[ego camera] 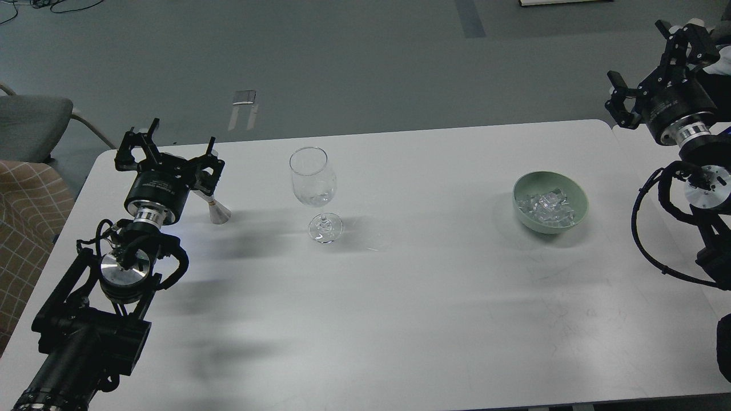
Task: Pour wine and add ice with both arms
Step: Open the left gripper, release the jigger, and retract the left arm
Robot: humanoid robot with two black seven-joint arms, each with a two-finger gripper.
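Observation:
A clear stemmed wine glass [313,181] stands upright on the white table [400,308], with a little clear wine [314,199] at the bottom of its bowl. A small silver metal measuring cup [217,212] stands on the table left of the glass. My left gripper [171,149] is open and empty, just above and left of the cup, apart from it. Ice chunks [545,205] lie in a pale green bowl [578,197] at the right. My right gripper [652,65] is open and empty, raised beyond the table's far right corner.
A grey chair [31,123] and a checked cushion [25,211] stand off the table's left edge. My right arm's cables [645,240] hang over the table's right edge.

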